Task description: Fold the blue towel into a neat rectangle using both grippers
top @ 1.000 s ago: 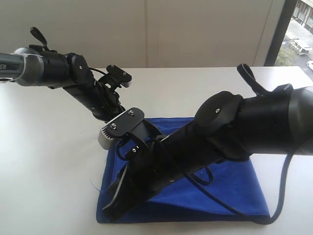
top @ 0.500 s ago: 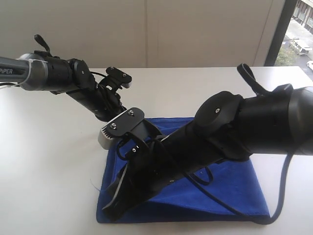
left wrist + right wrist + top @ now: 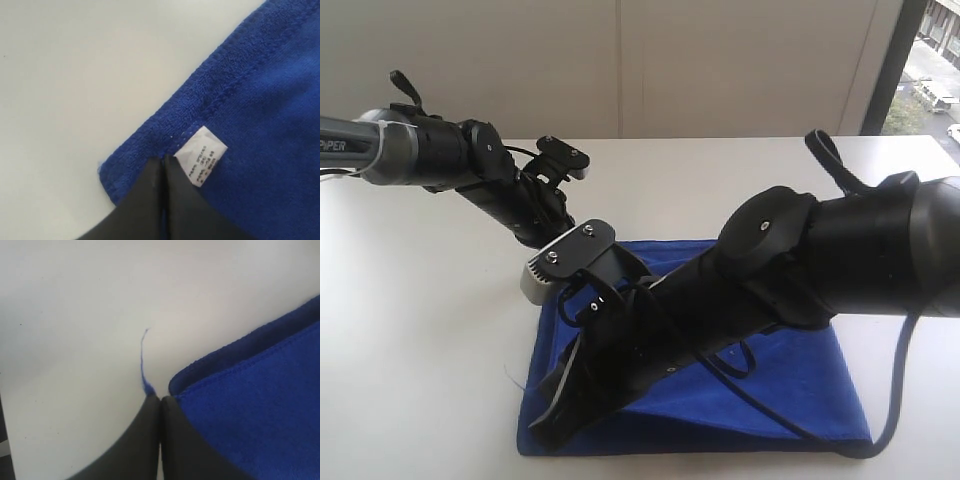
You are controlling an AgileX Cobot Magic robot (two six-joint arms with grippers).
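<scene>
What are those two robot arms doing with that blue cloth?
They are folding the blue towel on the white table. The left gripper is shut on the towel's edge beside the white tag. The right gripper is shut at another corner and seems to pinch it. The towel lies flat, already doubled over.

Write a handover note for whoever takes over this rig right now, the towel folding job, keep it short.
Left end effector: shut, pinching the blue towel at its corner beside the white tag.
Right end effector: shut at another towel corner, seemingly pinching it; a loose thread trails there.
Towel: lying on the white table, layers doubled at that corner.
Done: both corners apparently gripped.
Left: lift, fold over, square into a neat rectangle.
</scene>
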